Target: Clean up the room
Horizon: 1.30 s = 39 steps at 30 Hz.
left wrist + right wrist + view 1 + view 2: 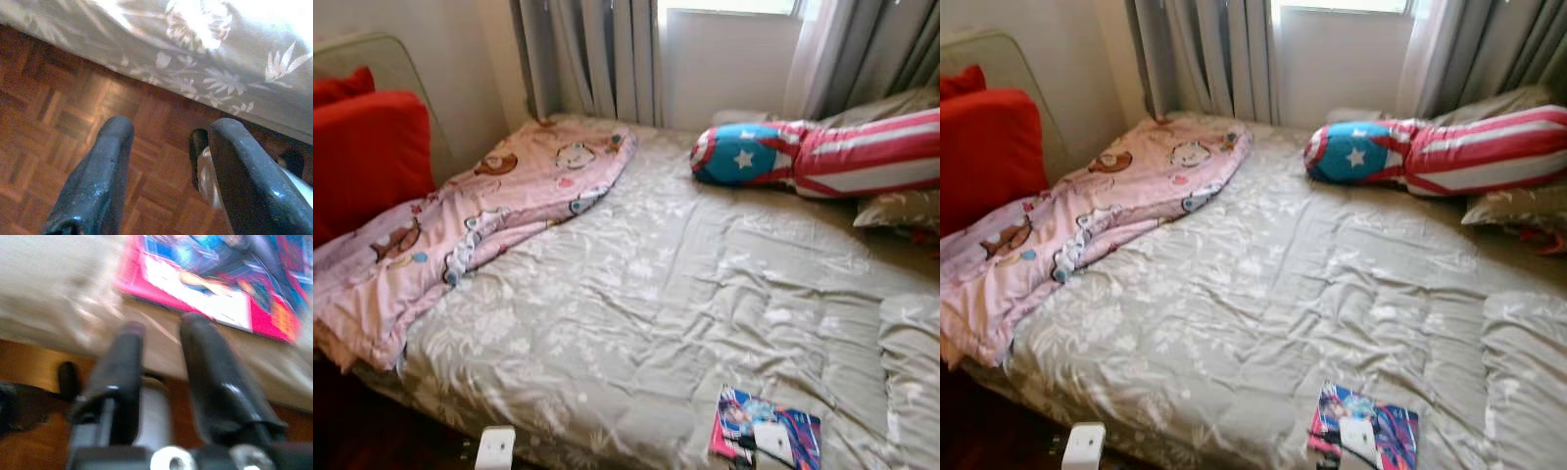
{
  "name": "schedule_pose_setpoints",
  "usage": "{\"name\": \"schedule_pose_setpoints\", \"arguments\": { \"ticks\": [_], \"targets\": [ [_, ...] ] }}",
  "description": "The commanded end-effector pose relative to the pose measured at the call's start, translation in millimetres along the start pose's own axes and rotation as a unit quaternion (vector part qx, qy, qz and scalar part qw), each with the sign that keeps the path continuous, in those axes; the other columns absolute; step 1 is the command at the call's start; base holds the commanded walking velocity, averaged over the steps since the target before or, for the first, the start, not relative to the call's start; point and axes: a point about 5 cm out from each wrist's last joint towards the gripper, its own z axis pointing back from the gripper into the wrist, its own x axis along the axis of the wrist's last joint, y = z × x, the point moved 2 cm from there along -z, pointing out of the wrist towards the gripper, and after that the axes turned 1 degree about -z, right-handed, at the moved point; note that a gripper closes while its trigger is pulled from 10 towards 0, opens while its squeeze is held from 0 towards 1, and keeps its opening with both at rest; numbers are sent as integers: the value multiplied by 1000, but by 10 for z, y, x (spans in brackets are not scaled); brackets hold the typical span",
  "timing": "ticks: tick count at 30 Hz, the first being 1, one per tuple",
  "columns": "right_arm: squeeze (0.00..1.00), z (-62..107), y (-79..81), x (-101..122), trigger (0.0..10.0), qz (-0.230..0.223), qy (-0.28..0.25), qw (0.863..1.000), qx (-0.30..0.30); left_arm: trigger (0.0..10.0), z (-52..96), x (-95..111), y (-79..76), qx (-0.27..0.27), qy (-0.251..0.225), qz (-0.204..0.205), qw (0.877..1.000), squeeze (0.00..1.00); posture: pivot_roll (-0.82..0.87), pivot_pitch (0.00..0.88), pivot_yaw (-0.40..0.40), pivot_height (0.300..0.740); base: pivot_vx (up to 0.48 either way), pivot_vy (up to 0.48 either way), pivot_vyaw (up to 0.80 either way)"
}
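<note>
Right gripper: fingers spread with a narrow gap, nothing between them, tips just short of the near edge of the bed, aimed at the magazine. Wrist picture is blurred.

Left gripper: fingers parted, empty, hanging low over the wood floor beside the bed's skirt.

Magazine lies flat near the bed's front edge, right of centre, bright pink and blue cover, a white patch on it.

Bed is covered by a grey floral quilt, rumpled. Pink blanket is bunched along the left side, striped pillow at the far right, red cushion at far left.

Likely step: pick up the magazine. A flat thing on soft quilt is hard to get under, so take it by the near edge, one finger pressing into the quilt beneath it. Go slowly; the glossy cover may slide.
</note>
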Motion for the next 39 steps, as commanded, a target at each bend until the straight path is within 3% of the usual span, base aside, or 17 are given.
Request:
{"name": "schedule_pose_setpoints", "arguments": {
  "ticks": [1, 39],
  "targets": [
    [0, -7, 24, 15, 10000, -1, 0, 1000, 2, 10000, 14, -74, 28, 3, 13, 0, 1000, 0, 3, 0, -1, 730, 0, 390, 0],
    [0, -11, 65, 18, 10000, 6, 1, 1000, 10, 10000, 15, -77, 37, 5, 13, 0, 1000, 0, 7, 0, 3, 730, 0, 391, 0]
  ]
}}
